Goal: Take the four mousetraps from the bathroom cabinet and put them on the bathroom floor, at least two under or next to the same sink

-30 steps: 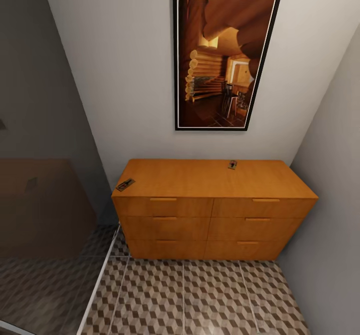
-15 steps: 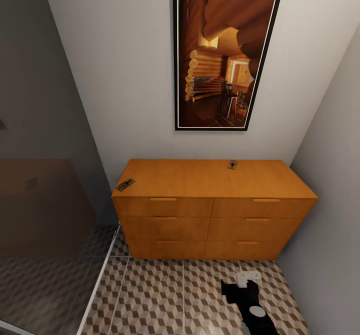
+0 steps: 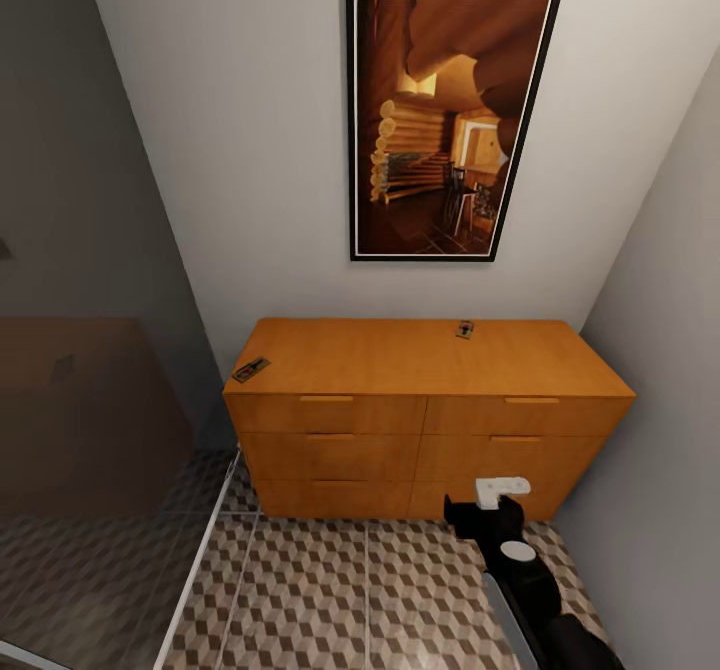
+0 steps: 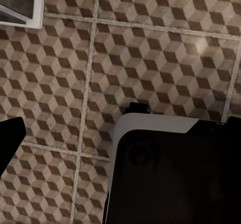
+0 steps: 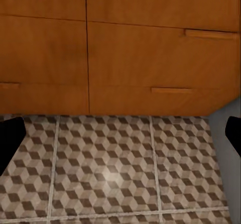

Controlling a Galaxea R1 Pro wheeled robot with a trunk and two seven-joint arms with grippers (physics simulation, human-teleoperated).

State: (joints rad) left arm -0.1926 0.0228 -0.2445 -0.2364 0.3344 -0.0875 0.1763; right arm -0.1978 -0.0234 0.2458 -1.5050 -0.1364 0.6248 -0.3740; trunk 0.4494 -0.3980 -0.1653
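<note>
Mousetraps (image 3: pixel 251 369) (image 3: pixel 465 329): two visible on cabinet (image 3: pixel 430 355) top, above and beyond right gripper (image 3: pixel 500 491), its jaws spread wide and empty; left gripper's opening indeterminable; none on floor (image 3: pixel 330 590) yet.

No writing, label, brand, number or sign can be read anywhere: the cabinet (image 3: pixel 425 410) fronts and its top surface are plain wood, the framed picture (image 3: pixel 450 118) on the wall shows a log interior without lettering, and the bathroom floor (image 3: pixel 330 600) tiles carry just a cube pattern
</note>
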